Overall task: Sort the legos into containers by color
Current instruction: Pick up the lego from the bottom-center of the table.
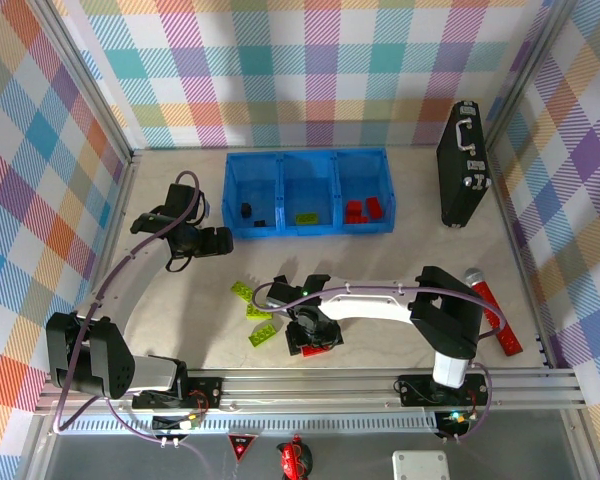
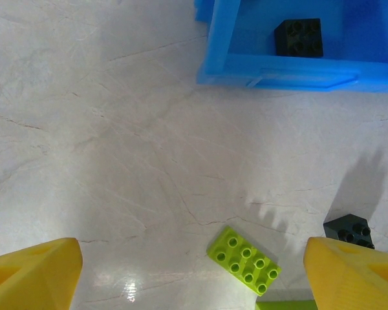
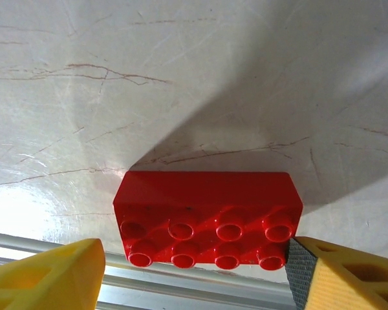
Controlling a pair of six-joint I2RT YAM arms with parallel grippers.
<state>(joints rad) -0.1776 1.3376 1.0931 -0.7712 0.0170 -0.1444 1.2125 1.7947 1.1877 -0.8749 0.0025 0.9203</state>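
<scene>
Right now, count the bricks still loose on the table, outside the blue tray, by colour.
green bricks: 3
black brick: 1
red brick: 1
Total: 5

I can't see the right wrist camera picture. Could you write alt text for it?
A red eight-stud lego brick lies on a pale marbled table between the two yellow fingers of the open right claw. A metal rail runs along the bottom edge.
</scene>
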